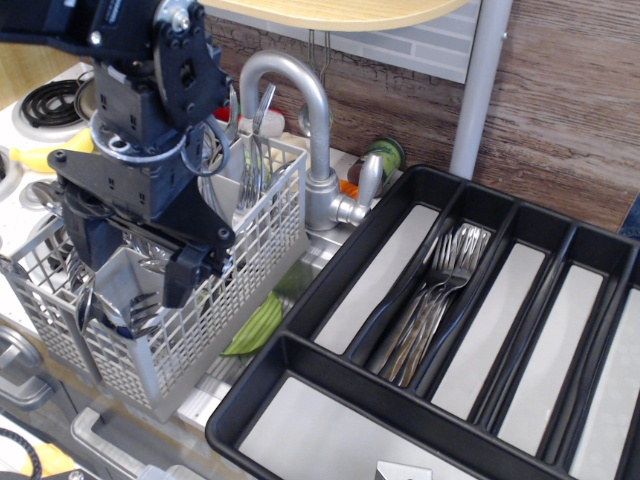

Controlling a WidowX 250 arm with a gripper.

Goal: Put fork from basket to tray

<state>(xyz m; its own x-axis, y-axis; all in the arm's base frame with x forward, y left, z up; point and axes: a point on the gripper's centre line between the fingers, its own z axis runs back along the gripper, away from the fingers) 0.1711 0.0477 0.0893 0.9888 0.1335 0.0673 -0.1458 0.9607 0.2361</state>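
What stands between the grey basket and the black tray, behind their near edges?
In the single view, the silver faucet stands between the basket and the tray; lower down, a green vegetable lies between them.

Lighting here is pretty even and bright, kind of soft indoor light from above, nothing blown out. The tray point(300, 368) has pale floors that glow a flat grey-white with no hard shadows, just darker strips along the black walls. The steel faucet point(312, 120) gets a smooth highlight down its curve, and the forks point(432, 300) in the tray catch small glints. My arm is the darkest thing in view, and my gripper point(150, 290) is mostly black with little detail. It throws shade into the basket point(215, 310). Focus is a little soft overall, grainy on the mesh.
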